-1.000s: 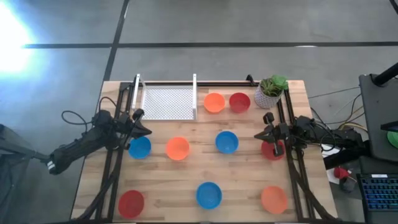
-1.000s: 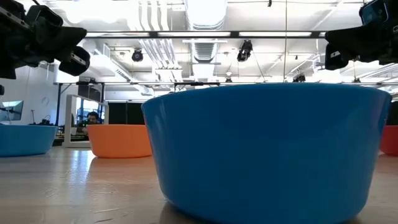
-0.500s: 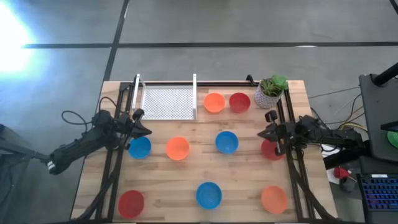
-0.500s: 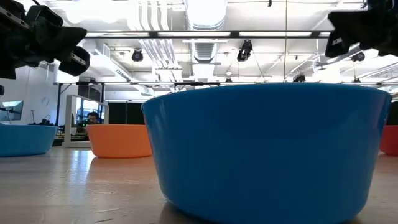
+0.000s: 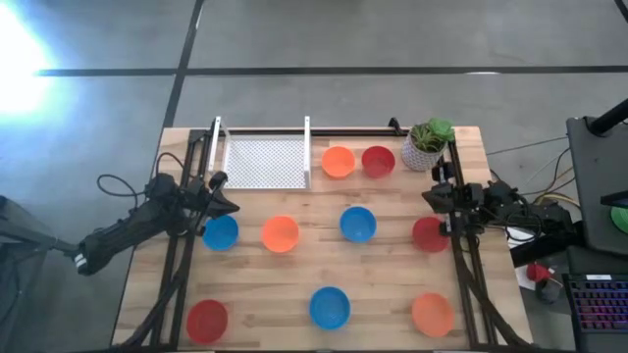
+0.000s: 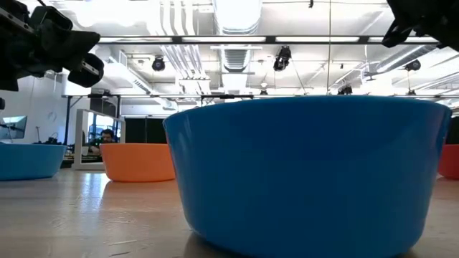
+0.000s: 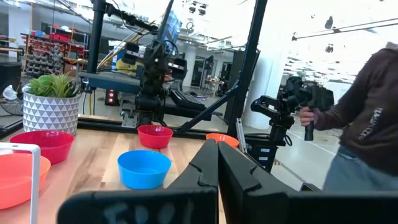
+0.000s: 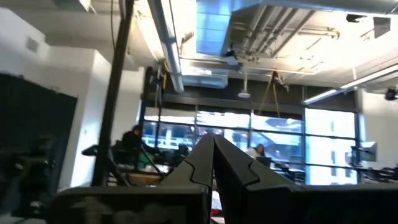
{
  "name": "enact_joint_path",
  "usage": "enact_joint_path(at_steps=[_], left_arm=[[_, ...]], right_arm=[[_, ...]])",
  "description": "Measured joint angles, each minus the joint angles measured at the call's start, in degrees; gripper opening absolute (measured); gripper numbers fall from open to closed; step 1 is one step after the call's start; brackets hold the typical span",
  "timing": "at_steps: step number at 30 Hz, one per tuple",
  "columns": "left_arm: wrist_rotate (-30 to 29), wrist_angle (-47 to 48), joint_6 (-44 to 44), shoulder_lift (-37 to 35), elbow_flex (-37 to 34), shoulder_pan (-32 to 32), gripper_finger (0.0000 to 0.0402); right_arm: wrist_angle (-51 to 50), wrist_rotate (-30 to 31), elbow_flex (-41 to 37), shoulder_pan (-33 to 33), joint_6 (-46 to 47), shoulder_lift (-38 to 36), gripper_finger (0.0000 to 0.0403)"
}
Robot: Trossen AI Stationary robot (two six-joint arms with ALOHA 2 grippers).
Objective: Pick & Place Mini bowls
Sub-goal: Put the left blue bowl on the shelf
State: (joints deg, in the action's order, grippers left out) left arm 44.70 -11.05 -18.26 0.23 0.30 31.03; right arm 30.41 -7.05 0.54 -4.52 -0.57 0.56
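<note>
Wooden table (image 5: 392, 284) holds 9 mini bowls (image 5: 358, 224) spread apart for picking; left gripper (image 5: 228, 207) by a blue bowl (image 5: 221, 232) and right gripper (image 5: 429, 196) both pinched together, empty

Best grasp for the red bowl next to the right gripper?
Pinch the rim of the small red plastic bowl, one jaw inside and one outside. Come straight down: it sits upright, mouth up, apart from other bowls. Take the rim arc toward the right gripper, which hangs shut just behind it, so open first.
</note>
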Motion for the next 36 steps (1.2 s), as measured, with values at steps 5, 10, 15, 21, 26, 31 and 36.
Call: enact_joint_path(at_steps=[5,10,15,21,26,31,36], left_arm=[[0.0,0.0,0.0,0.02,0.0,0.0,0.0],[0.0,0.0,0.02,0.01,0.02,0.02,0.0],[-0.02,0.0,0.04,0.01,0.01,0.01,0.0],[-0.04,0.0,0.15,0.0,0.02,0.01,0.0],[-1.51,-0.02,-0.39,0.0,0.01,0.01,0.0],[-3.46,-1.46,-1.55,0.0,0.09,0.02,0.0],[-5.18,-1.46,-1.88,0.09,2.51,0.0,0.0]], right_arm=[[-0.04,1.13,-0.01,-0.01,0.82,0.0,0.0008],[-0.08,1.29,0.0,-0.04,3.36,0.0,0.0008],[-0.08,1.3,0.0,-0.04,3.57,0.0,0.0008],[-0.2,1.94,1.67,-0.04,3.58,0.22,0.0008],[-5.05,2.94,6.07,-0.04,3.14,1.43,0.0008],[-20.37,7.17,13.27,-0.04,2.98,4.09,0.0008],[-30.36,8.63,21.01,-0.02,2.36,8.41,0.0008]])
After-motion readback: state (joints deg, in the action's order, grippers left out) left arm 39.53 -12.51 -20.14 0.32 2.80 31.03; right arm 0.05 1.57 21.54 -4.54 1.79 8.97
